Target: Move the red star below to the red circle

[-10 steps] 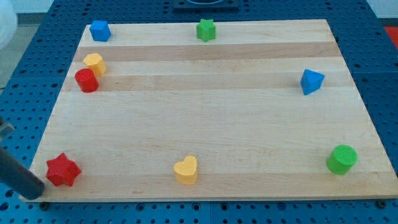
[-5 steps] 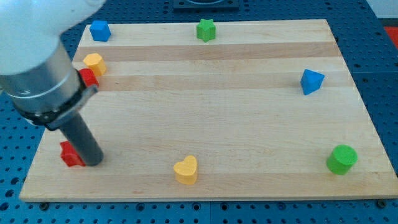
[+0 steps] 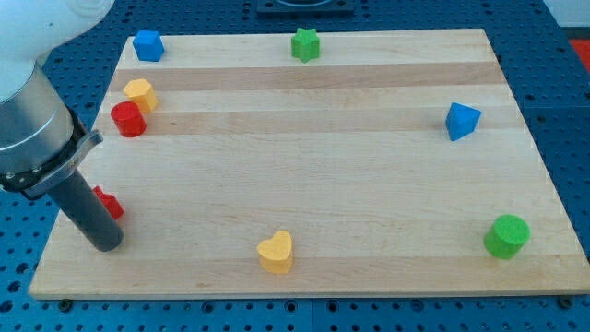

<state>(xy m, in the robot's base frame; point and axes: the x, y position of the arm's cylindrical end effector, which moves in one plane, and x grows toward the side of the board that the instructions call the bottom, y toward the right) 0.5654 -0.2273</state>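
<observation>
On the wooden tabletop (image 3: pixel 323 166), over blue pegboard, my tip (image 3: pixel 106 244) touches the near-left red star (image 3: pixel 111 205), mostly hidden, well nearer than the red circle (image 3: pixel 128 119). No pincer shows.

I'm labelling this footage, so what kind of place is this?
Probably a robotics lab bench: a wooden board sits on a blue perforated table, with small coloured blocks such as a yellow heart scattered about. My tip is beside the half-hidden red star.

Red star (image 3: pixel 112 205) — perhaps; red circle (image 3: pixel 128 119).
</observation>
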